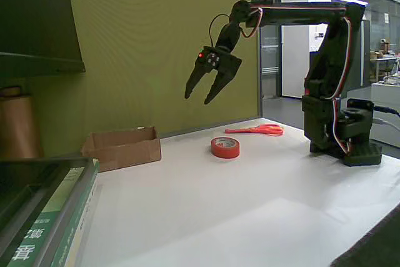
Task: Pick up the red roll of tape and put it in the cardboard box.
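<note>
Green book (pixel 47 232) spine shows unreadable white characters.

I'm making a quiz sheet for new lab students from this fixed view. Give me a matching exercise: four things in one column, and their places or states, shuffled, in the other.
Things:
1. red roll of tape
2. cardboard box
3. scissors
4. gripper

Places or states:
A. open, raised in the air above the table
B. lying flat mid-table, nothing holding it
C. near the green wall, at picture left
D. lying behind the tape, near the arm's base

Pairs: 1-B, 2-C, 3-D, 4-A
</note>
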Robot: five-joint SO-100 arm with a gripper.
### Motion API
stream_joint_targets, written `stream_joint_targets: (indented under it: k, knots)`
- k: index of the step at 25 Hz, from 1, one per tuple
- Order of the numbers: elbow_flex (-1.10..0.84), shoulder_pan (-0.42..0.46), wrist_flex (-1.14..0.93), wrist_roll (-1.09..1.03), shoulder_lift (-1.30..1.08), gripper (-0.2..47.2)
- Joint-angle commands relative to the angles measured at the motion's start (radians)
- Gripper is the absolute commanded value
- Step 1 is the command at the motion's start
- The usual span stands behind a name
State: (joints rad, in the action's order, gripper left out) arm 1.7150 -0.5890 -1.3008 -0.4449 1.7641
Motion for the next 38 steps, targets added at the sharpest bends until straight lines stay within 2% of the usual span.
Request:
stream_joint_targets:
  k: [1,12,22,38]
  knots:
    - [-0.02,-0.021,-0.063,-0.015,0.012,25.7]
    - [0.051,-0.017,-0.196,-0.021,-0.02,26.1]
    - [0.095,-0.011,-0.199,-0.005,-0.101,26.0]
    - [0.054,-0.048,-0.218,-0.017,-0.249,25.3]
